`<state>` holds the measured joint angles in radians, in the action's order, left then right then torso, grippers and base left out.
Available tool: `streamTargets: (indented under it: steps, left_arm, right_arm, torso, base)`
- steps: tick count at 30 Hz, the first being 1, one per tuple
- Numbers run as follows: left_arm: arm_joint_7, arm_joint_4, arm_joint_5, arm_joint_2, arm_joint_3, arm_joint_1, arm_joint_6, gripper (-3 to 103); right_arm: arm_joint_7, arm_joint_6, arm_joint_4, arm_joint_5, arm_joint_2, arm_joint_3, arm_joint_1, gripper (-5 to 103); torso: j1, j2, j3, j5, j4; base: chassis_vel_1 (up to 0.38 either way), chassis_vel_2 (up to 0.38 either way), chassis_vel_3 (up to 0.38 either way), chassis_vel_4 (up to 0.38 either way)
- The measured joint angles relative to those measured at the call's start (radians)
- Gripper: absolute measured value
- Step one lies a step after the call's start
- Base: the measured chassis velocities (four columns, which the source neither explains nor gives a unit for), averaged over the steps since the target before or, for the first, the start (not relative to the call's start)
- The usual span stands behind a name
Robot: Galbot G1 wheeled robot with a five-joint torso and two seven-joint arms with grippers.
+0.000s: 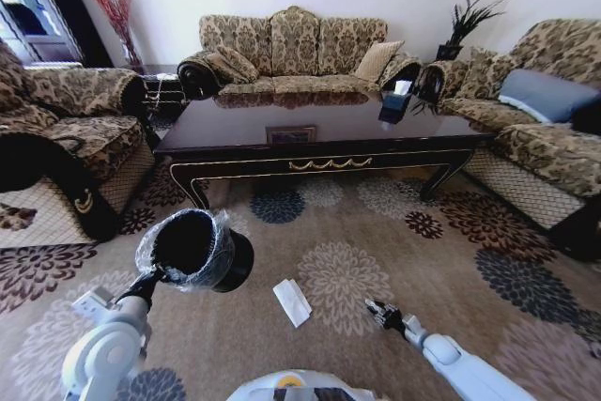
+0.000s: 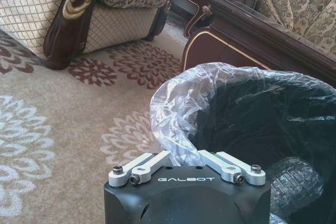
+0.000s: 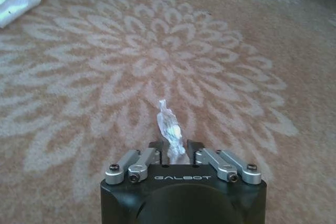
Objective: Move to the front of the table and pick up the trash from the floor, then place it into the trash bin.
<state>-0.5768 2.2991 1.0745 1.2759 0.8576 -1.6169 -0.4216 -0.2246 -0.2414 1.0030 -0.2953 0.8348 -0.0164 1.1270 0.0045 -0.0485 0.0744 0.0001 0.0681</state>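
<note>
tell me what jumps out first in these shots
The left gripper holds the black trash bin by its bag-lined rim, lifted over the flowered carpet. The right gripper is closing on a small clear wrapper, while a white wrapper lies between them, before the table.

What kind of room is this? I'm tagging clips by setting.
Most likely a home living room: patterned sofas ring a dark coffee table on floral carpet. The left gripper holds a lined trash bin; the right gripper is closing on a clear wrapper scrap.
</note>
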Motion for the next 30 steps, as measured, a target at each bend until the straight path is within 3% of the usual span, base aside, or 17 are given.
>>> streamTargets:
  steps: [6,12,15,21,23,28,30]
  left_arm:
    - [0.0,-0.002,-0.014,0.006,-0.01,0.002,0.001,3]
    - [0.001,-0.01,-0.022,0.009,-0.014,0.005,0.004,3]
    - [0.005,-0.018,-0.026,0.012,-0.019,0.008,0.007,3]
    - [0.007,-0.021,-0.03,0.014,-0.03,0.016,0.007,3]
    - [0.007,-0.026,-0.035,0.017,-0.039,0.023,0.007,3]
    - [0.008,-0.035,-0.039,0.022,-0.045,0.026,0.007,3]
    - [0.008,-0.039,-0.041,0.024,-0.047,0.027,0.006,3]
  right_arm:
    - [-0.005,-0.016,0.002,0.02,-0.004,0.024,0.011,3]
    - [-0.008,-0.027,0.032,0.001,0.001,0.049,0.011,0]
    - [0.002,-0.042,0.102,-0.121,0.02,0.081,-0.02,0]
    - [0.059,-0.014,0.297,-0.225,0.018,0.087,-0.091,0]
    - [0.088,-0.003,0.416,-0.283,-0.003,0.037,-0.156,0]
    - [0.124,-0.007,0.507,-0.351,-0.03,-0.063,-0.252,0]
    - [0.142,-0.04,0.566,-0.422,-0.049,-0.186,-0.389,0]
  torso:
    - [0.0,0.0,0.0,-0.0001,0.0001]
    - [0.0,0.0,0.0,-0.0003,0.0]
    - [0.0,0.0,0.0,0.0,0.0]
    - [0.0,0.0,0.0,-0.0002,-0.0004]
    - [0.0,0.0,0.0,-0.0002,-0.0002]
    - [0.0,0.0,0.0,-0.0007,-0.0003]
    - [0.0,0.0,0.0,-0.0001,0.0]
  base:
    - [0.0,0.0,0.0,0.0]
    - [0.0,0.0,0.0,0.0]
    - [0.0,0.0,0.0,0.0]
    - [0.0,0.0,0.0,0.0]
    - [0.0,0.0,0.0,0.0]
    - [0.0,0.0,0.0,0.0]
    - [0.0,0.0,0.0,0.0]
